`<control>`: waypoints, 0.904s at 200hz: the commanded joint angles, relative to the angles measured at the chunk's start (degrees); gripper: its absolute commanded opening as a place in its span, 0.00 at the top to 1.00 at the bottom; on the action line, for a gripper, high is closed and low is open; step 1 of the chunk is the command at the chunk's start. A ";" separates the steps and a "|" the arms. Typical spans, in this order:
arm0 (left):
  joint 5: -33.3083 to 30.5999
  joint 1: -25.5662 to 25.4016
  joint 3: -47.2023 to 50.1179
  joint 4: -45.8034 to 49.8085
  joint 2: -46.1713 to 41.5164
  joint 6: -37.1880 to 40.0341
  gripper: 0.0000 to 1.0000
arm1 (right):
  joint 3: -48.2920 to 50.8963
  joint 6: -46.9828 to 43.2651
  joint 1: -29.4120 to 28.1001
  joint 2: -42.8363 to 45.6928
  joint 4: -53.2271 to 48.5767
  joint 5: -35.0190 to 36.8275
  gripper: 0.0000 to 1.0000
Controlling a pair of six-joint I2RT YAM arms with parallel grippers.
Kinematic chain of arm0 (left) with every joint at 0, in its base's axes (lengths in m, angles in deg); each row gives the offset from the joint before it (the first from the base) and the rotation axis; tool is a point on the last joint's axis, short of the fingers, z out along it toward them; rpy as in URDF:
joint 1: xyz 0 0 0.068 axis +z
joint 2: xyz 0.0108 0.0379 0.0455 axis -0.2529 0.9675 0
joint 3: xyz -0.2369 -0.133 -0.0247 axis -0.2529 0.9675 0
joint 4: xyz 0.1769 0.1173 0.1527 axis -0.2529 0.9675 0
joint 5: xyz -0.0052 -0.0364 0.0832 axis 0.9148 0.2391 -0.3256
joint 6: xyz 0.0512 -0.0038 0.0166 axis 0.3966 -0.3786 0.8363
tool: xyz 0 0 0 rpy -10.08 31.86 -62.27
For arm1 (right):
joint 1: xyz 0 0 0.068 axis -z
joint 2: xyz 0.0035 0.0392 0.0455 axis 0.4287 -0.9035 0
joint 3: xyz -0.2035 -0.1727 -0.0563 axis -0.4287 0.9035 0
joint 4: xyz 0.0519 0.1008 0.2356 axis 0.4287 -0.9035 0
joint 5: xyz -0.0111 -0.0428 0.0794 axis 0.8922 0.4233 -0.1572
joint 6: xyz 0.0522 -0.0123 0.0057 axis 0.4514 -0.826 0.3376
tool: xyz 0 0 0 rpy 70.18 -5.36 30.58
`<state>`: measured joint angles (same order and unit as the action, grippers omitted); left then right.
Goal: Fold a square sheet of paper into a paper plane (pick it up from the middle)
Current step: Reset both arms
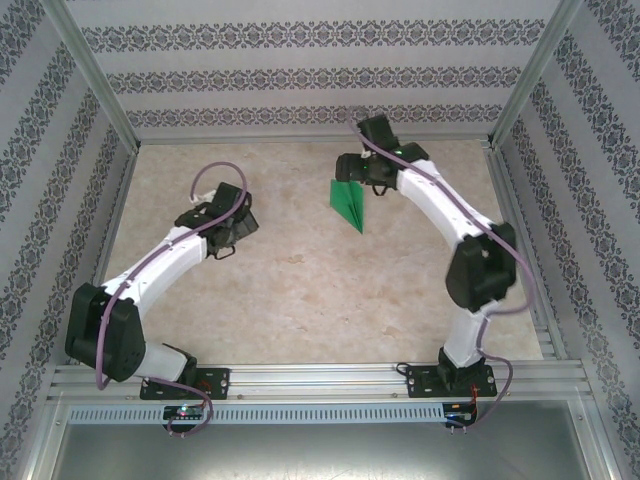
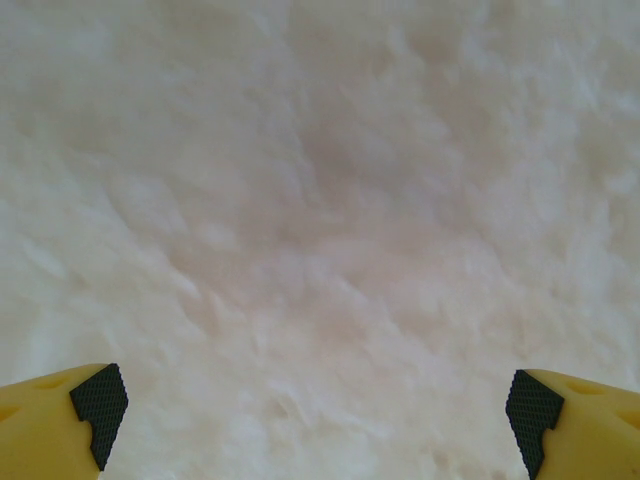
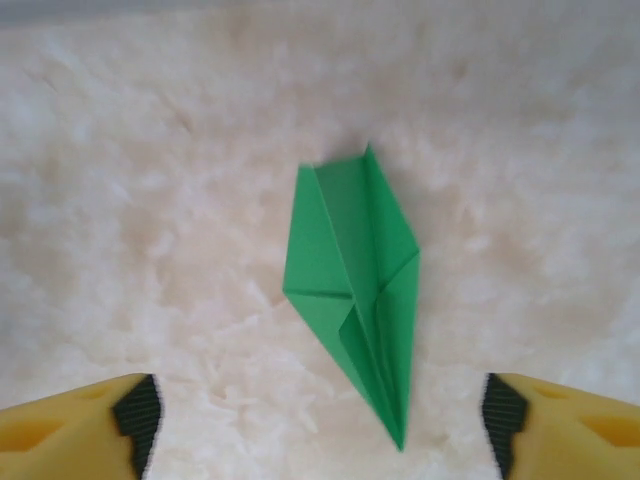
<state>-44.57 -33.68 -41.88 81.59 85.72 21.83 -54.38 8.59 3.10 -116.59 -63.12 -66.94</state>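
Note:
The square sheet of paper is now folded into the paper plane (image 1: 347, 203), a slim bright green dart with layered wings and a centre crease, resting on the mottled beige table (image 1: 300, 290) at the back, right of centre. In the right wrist view the paper plane (image 3: 355, 290) points its nose toward the camera, and nothing grips it. My right gripper (image 3: 318, 435) is open, its yellow fingers (image 3: 90, 430) wide on either side of the nose. My right gripper (image 1: 347, 178) sits at the plane's far end. My left gripper (image 2: 318, 420) is open over bare table, well to the plane's left (image 1: 232, 232).
Patterned walls and aluminium posts (image 1: 90, 80) close in the table on three sides. A metal rail (image 1: 320, 380) runs along the near edge, where both arm bases are bolted. Bare table surface lies between the two arms.

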 commanded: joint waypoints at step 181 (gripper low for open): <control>-0.10 12.85 38.23 -70.22 -4.27 46.51 0.00 | 65.58 -18.65 18.74 21.90 66.52 16.70 0.02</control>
<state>-51.76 -22.24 -4.97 26.01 79.47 63.12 8.26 -6.23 20.78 -93.38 -8.91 -46.00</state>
